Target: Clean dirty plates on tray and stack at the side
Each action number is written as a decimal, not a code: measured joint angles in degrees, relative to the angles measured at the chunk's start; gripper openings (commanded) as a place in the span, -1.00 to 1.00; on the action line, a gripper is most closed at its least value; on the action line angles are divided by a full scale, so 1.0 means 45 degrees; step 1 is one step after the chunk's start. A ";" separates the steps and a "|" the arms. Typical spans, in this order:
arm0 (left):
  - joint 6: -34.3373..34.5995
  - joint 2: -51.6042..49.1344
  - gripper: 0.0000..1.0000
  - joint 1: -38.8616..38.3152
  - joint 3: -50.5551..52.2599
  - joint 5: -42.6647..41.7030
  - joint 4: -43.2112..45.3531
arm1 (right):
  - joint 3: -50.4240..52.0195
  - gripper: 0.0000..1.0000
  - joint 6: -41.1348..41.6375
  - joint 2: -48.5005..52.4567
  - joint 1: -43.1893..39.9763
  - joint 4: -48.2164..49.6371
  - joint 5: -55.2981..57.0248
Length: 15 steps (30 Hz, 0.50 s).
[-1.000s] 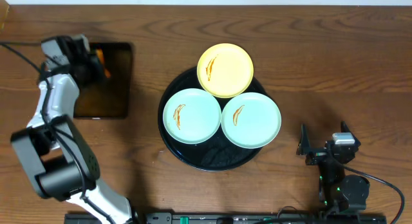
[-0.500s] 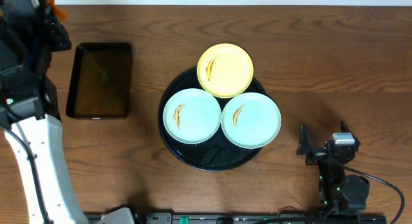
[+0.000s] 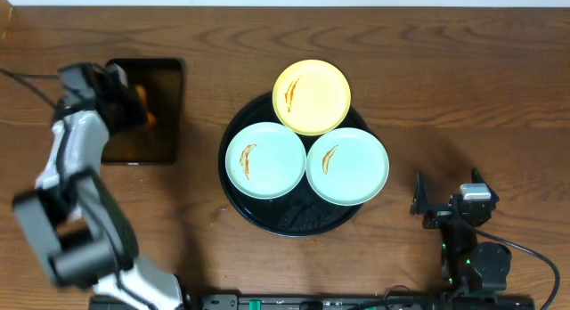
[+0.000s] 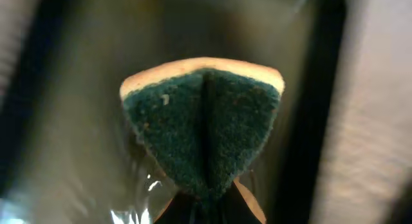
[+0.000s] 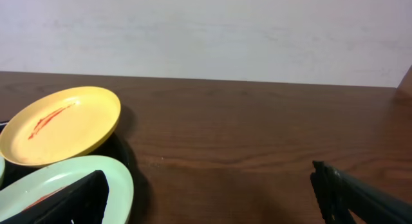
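Three dirty plates sit on the round black tray [image 3: 285,223]: a yellow plate [image 3: 312,96] at the back, a mint plate [image 3: 265,160] on the left and a mint plate [image 3: 349,166] on the right, each with an orange-brown smear. My left gripper [image 3: 129,103] hangs over the rectangular tray, shut on a folded sponge [image 4: 203,134] with a green scouring face and yellow edge. My right gripper [image 3: 447,196] is held open above the table right of the round tray; the yellow plate [image 5: 61,124] and a mint plate [image 5: 64,185] lie ahead of its left finger.
The small rectangular black tray [image 3: 151,141] lies at the far left, its inside wet and glossy [image 4: 84,121]. Bare brown wood spreads to the right of the round tray and in front of the right gripper [image 5: 212,205].
The left arm lifted high toward the camera with the sponge, then came back down over the rectangular tray. The plates and the right arm have not moved.
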<state>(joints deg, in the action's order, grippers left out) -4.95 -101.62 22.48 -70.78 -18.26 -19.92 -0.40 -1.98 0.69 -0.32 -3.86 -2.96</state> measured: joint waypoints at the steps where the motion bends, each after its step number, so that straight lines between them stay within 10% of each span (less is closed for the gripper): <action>1: 0.0000 0.0811 -0.86 0.0010 -0.0078 -0.0024 0.0243 | 0.0000 0.99 0.0000 0.0000 0.0000 0.0000 0.0000; 9: -0.0005 0.5921 -0.85 -0.0010 -0.1146 -0.0933 0.1627 | 0.0000 0.99 0.0000 0.0000 0.0000 0.0000 0.0000; 15: -0.0005 0.4143 -0.86 -0.0005 -0.0437 -0.0622 0.1632 | 0.0000 0.99 0.0000 0.0000 0.0000 -0.0005 0.0000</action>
<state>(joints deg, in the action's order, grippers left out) -4.97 -82.98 22.46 -72.75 -21.06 -12.58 -0.40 -1.98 0.69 -0.32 -3.88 -2.96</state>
